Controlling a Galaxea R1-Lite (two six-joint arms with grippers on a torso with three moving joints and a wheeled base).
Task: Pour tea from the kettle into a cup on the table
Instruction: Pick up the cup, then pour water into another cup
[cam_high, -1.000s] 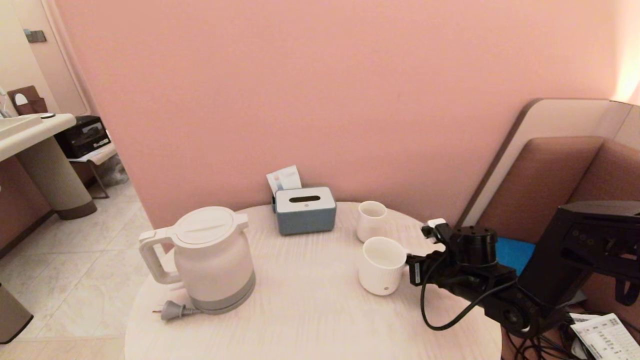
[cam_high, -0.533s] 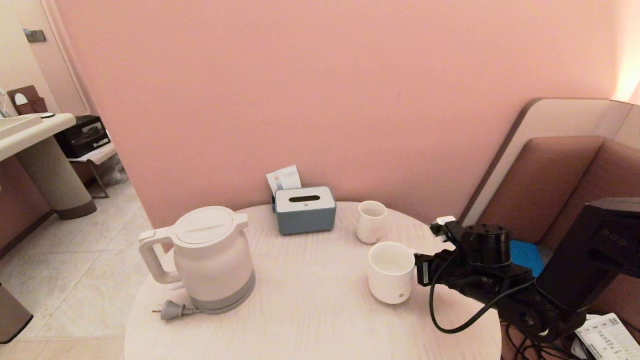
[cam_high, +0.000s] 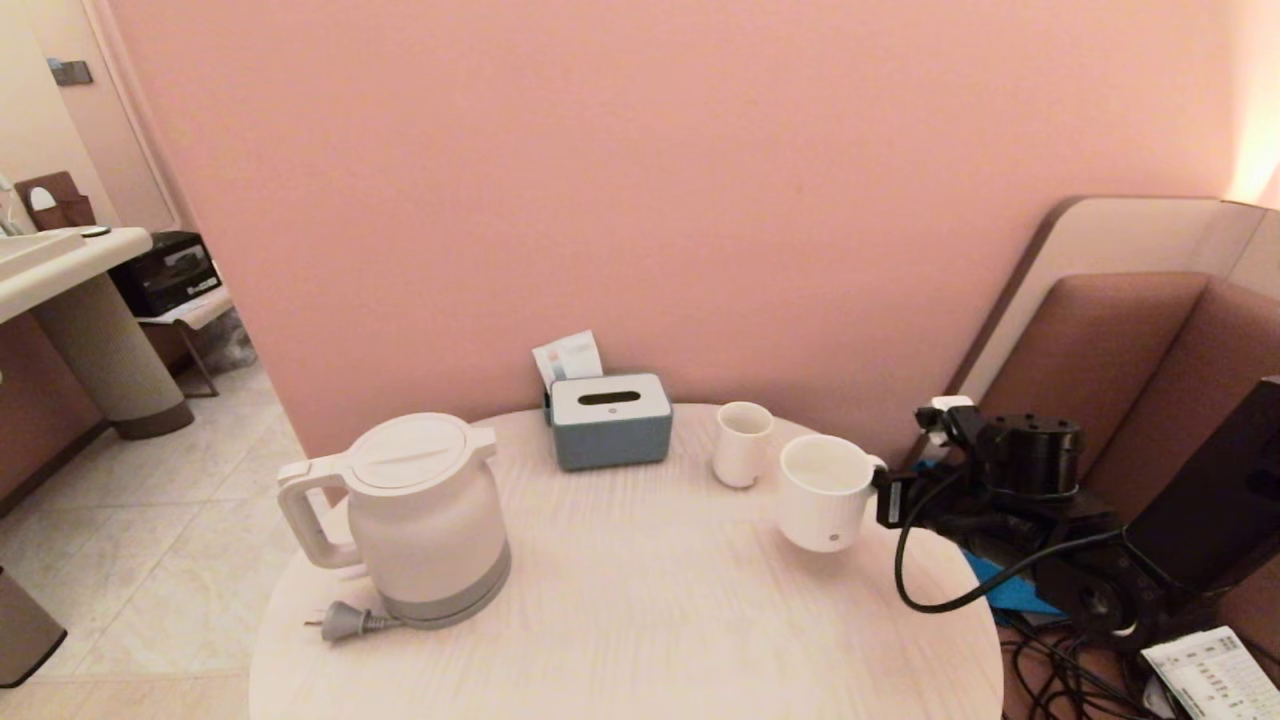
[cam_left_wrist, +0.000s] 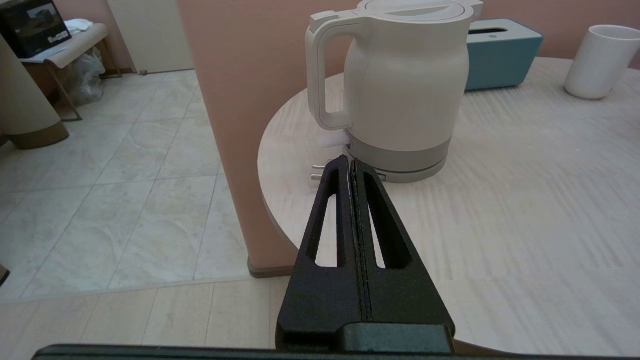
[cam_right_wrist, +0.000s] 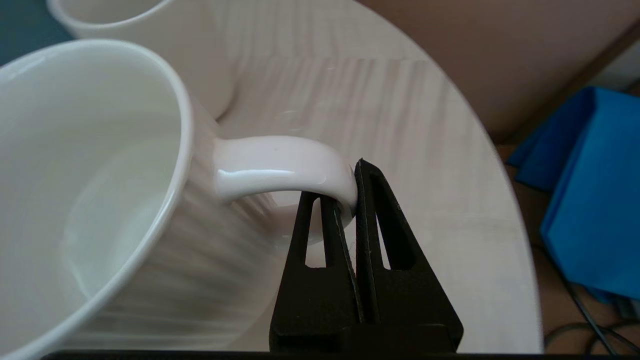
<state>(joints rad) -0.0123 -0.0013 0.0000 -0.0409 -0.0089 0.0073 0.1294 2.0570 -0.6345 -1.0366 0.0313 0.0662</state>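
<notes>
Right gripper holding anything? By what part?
Yes: the right gripper is shut on the cup, pinching its side handle.

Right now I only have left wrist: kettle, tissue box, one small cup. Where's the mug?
Observer: The mug is just right of that small cup, near the table's right edge.
Operator: Held?
Observer: Yes. The right gripper is shut on its handle.
Operator: Anything past that edge?
Observer: A blue thing sits off the table, beside the right arm.
</notes>
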